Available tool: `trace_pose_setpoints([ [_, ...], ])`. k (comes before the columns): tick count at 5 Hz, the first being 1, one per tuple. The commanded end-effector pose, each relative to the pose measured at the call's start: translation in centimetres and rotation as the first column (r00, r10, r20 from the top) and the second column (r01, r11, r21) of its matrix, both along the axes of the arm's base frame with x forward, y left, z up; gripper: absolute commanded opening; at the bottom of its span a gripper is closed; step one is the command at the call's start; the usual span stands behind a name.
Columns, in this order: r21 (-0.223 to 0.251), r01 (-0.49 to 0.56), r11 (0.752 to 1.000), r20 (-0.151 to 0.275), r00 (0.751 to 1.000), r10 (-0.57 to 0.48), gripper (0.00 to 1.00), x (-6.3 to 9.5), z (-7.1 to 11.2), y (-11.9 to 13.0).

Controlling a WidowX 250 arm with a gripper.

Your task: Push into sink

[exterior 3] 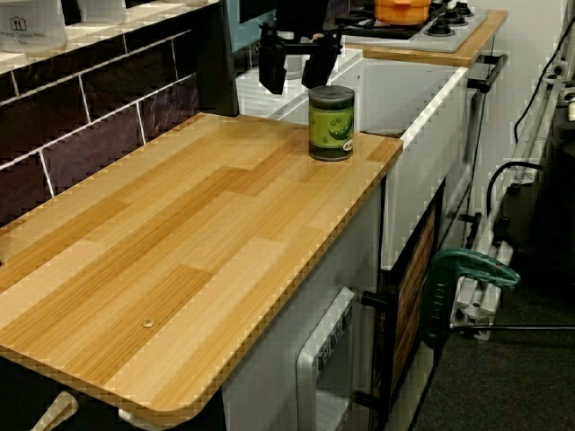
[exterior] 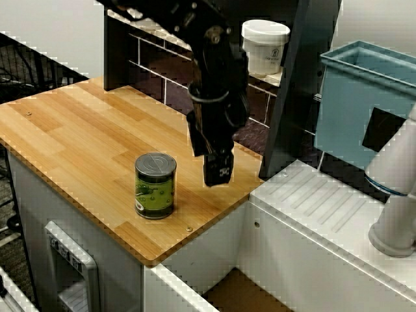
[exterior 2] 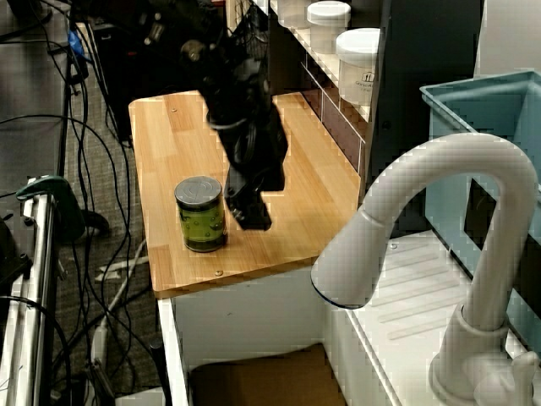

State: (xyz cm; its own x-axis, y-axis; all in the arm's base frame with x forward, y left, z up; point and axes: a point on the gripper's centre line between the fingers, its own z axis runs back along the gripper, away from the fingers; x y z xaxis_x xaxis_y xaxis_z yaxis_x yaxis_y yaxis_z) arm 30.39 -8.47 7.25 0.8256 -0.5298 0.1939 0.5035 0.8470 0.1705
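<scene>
Claw [exterior 3: 293, 72] hangs with fingers apart just right of the green can [exterior: 155, 185], mid-frame on the wooden bench [exterior: 84, 140], sink [exterior: 247, 296] lower right.

One green-labelled metal can with a grey lid [exterior: 155, 185]. One black robot gripper [exterior: 216, 170]. One wooden countertop [exterior: 84, 136]. One white-walled sink with a brown floor [exterior: 242, 294]. One white curved faucet [exterior 2: 439, 254]. One teal-blue plastic bin [exterior: 364, 104]. Three white lidded tubs [exterior 2: 362, 59] on the shelf. One orange pot [exterior 3: 402, 9].
</scene>
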Motion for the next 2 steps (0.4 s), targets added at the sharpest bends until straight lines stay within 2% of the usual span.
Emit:
trace_pose_setpoints([
  [1,0.026,-0.104,0.994,0.145,0.984,0.1,1.0,2.1,2.7,5.2],
  [2,0.022,-0.206,0.978,0.156,0.967,0.2,1.0,1.2,3.7,10.3],
])
